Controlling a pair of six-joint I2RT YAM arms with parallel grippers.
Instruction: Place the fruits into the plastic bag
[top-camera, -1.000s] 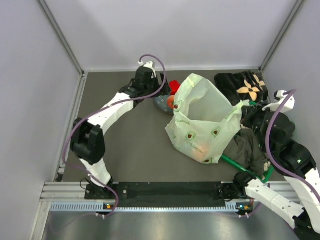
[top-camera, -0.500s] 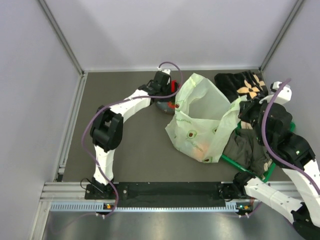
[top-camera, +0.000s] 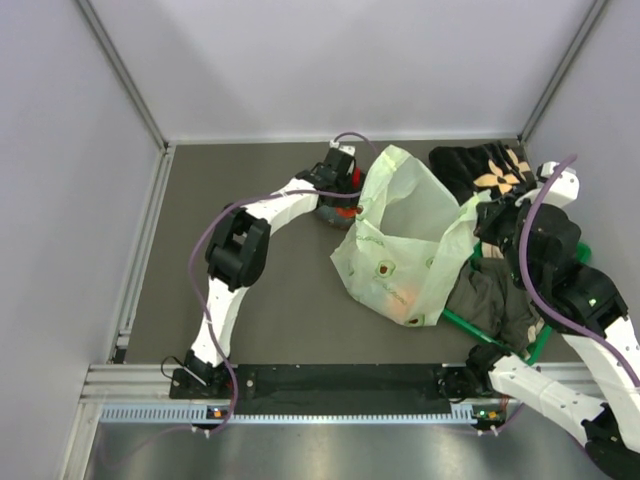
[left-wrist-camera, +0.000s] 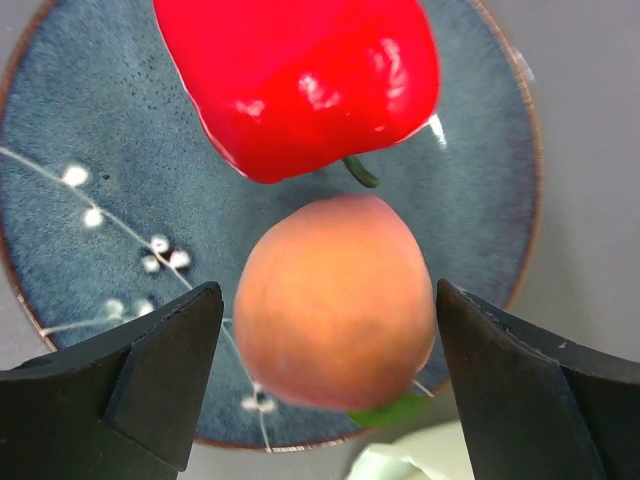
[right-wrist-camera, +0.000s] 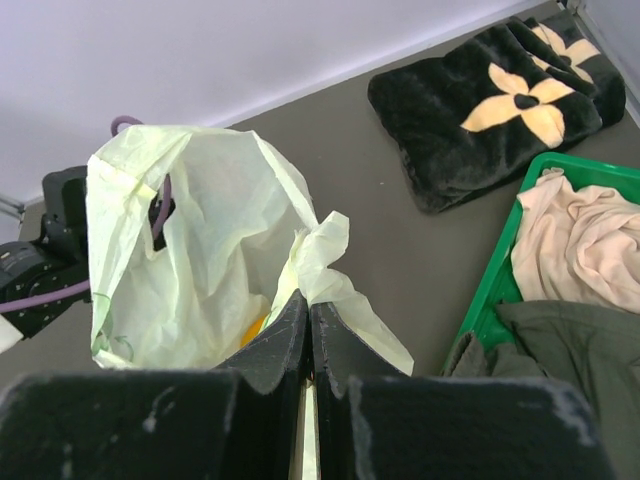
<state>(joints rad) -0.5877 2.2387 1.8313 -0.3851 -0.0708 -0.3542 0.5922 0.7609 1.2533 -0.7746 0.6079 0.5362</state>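
A round orange-yellow fruit (left-wrist-camera: 335, 300) and a glossy red fruit (left-wrist-camera: 300, 80) lie on a small blue-grey plate (left-wrist-camera: 80, 120). My left gripper (left-wrist-camera: 325, 370) hangs open just above the plate, one finger on each side of the orange fruit and clear of it. In the top view, the left gripper (top-camera: 340, 182) is at the back of the table, beside the pale green plastic bag (top-camera: 400, 240). My right gripper (right-wrist-camera: 308, 305) is shut on the bag's (right-wrist-camera: 200, 230) right edge and holds its mouth up. A yellow piece (right-wrist-camera: 255, 325) shows inside.
A dark cloth with a pale flower print (top-camera: 490, 170) lies at the back right. A green basket (top-camera: 500, 345) of clothes sits under the right arm. Grey walls close in the table on three sides.
The left arm has swung right along the back of the table and now hovers over the plate beside the bag. The right gripper has kept its hold on the bag.
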